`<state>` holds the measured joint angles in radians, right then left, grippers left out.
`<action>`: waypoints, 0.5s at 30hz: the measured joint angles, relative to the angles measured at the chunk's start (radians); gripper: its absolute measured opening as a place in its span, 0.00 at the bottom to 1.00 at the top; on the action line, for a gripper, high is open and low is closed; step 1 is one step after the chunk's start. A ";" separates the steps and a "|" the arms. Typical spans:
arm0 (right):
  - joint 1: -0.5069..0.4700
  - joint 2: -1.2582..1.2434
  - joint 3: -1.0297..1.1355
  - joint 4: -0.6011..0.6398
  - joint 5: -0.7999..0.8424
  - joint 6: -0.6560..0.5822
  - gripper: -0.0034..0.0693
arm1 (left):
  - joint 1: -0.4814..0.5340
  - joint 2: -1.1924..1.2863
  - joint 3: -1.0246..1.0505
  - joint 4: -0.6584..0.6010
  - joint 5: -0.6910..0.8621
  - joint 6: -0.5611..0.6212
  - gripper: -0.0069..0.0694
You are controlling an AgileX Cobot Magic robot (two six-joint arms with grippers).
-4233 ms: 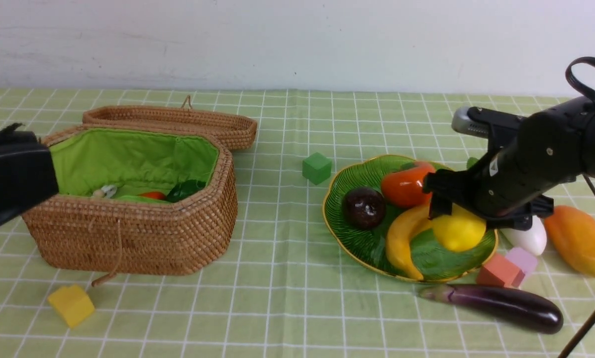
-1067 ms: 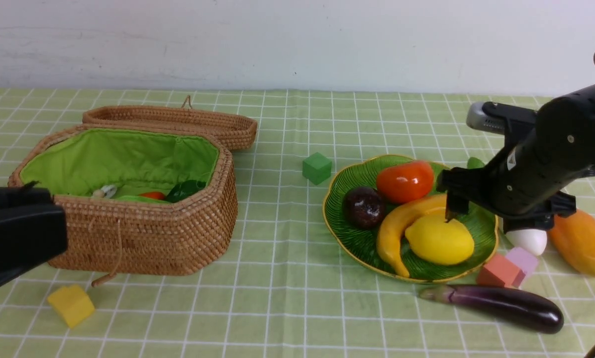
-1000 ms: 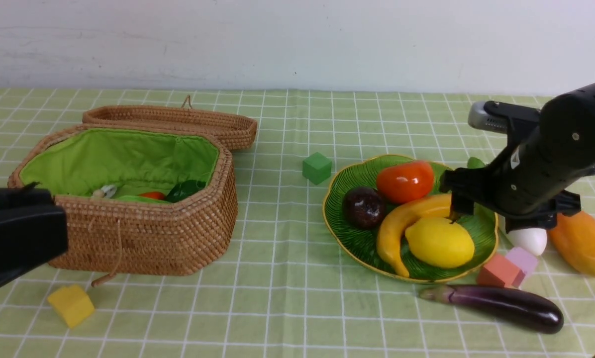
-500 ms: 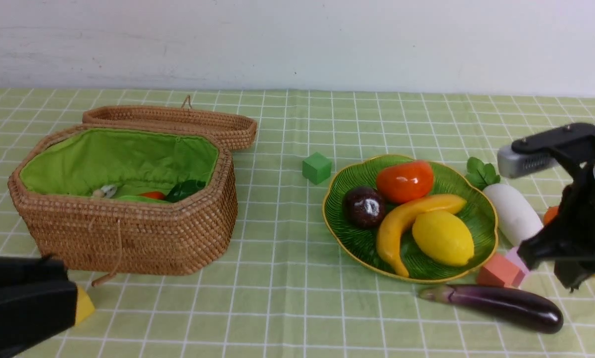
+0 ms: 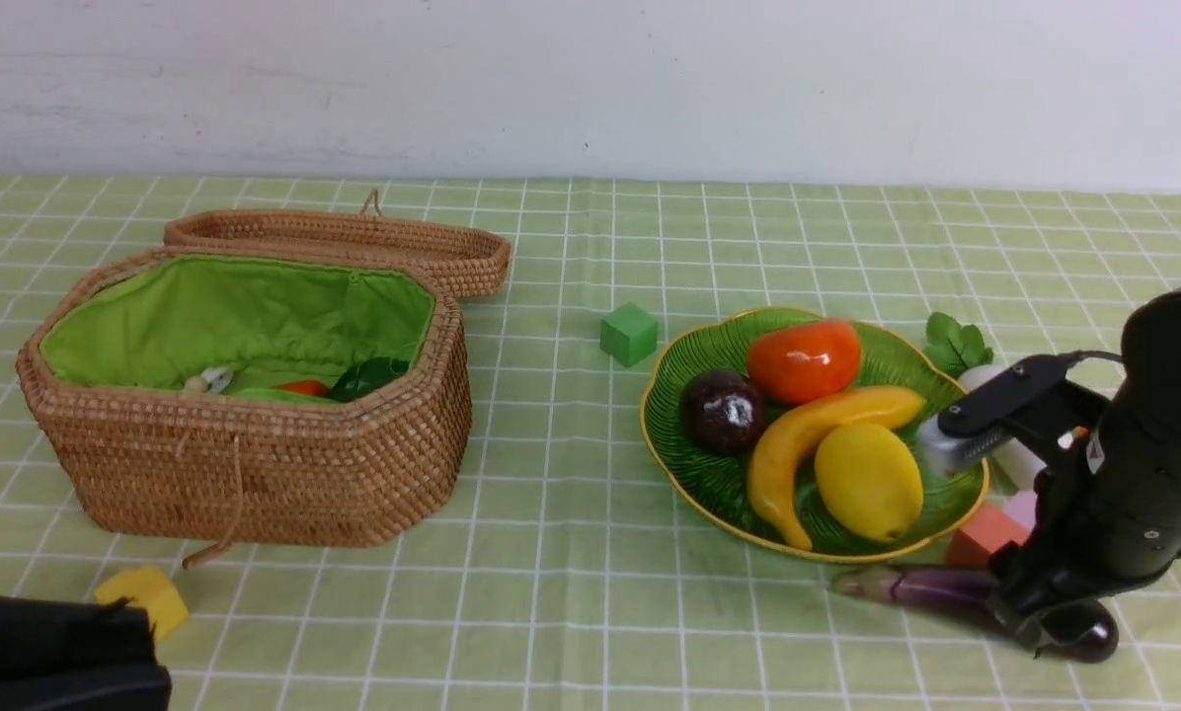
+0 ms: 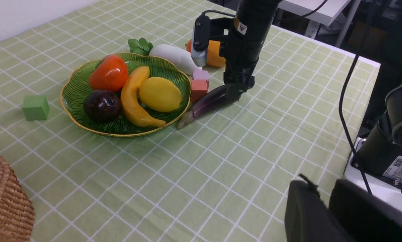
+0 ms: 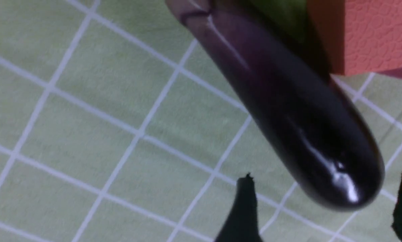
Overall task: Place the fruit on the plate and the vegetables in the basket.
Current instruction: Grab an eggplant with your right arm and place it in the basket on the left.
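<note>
Right claw (image 7: pixel 325 176) spread, gripping nothing, 2 fingertips (image 7: pixel 244 208) straddling rounded end of eggplant (image 5: pixel 931 586) | long, glossy, dark purple, paler mauve at stem tip | lying on surface (image 5: pixel 571 592) just before plate (image 5: pixel 709 484), beside orange block (image 5: pixel 981 538) | left claw (image 6: pixel 330 215): cannot tell grip

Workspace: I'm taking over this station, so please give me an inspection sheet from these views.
Surface: green checked tablecloth, flat, no spills seen.
Job's things: plate holds persimmon, mangosteen, banana, lemon; mango, radish and eggplant lie on the cloth; basket open, items partly visible inside.
Clutter: green block, yellow block, orange-red block, pink block.
Tools: right tool open, straddling the eggplant's thick end; left tool high at the near left, state unclear.
Cables: black cable hangs beside the table's edge.
Surroundings: white wall behind; equipment beyond the table edge.
</note>
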<state>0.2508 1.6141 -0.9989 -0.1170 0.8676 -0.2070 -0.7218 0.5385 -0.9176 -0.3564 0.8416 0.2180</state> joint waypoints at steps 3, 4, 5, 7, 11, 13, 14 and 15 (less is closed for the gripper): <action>-0.032 0.062 0.000 -0.001 -0.012 -0.014 0.92 | 0.000 0.000 0.000 -0.001 0.001 0.000 0.24; -0.044 0.084 0.000 0.004 -0.014 -0.029 0.92 | 0.000 0.000 0.000 -0.001 0.001 0.000 0.24; -0.050 0.101 0.000 0.012 -0.016 -0.046 0.92 | 0.000 0.000 0.000 -0.001 0.001 0.000 0.24; -0.054 0.118 0.000 0.022 -0.022 -0.061 0.90 | 0.000 0.000 0.000 -0.001 0.002 0.000 0.24; -0.055 0.144 0.000 0.046 -0.079 -0.103 0.83 | 0.000 0.000 0.000 -0.001 0.007 0.000 0.24; -0.055 0.144 0.000 0.046 -0.092 -0.109 0.82 | 0.000 0.000 0.000 -0.001 0.010 0.000 0.24; -0.055 0.144 0.000 0.047 -0.096 -0.111 0.81 | 0.000 0.000 0.000 -0.001 0.011 0.000 0.24; -0.055 0.144 0.000 0.047 -0.099 -0.111 0.81 | 0.000 0.000 0.000 -0.001 0.012 0.001 0.24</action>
<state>0.1955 1.7581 -0.9989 -0.0700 0.7691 -0.3177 -0.7218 0.5385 -0.9176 -0.3574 0.8538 0.2191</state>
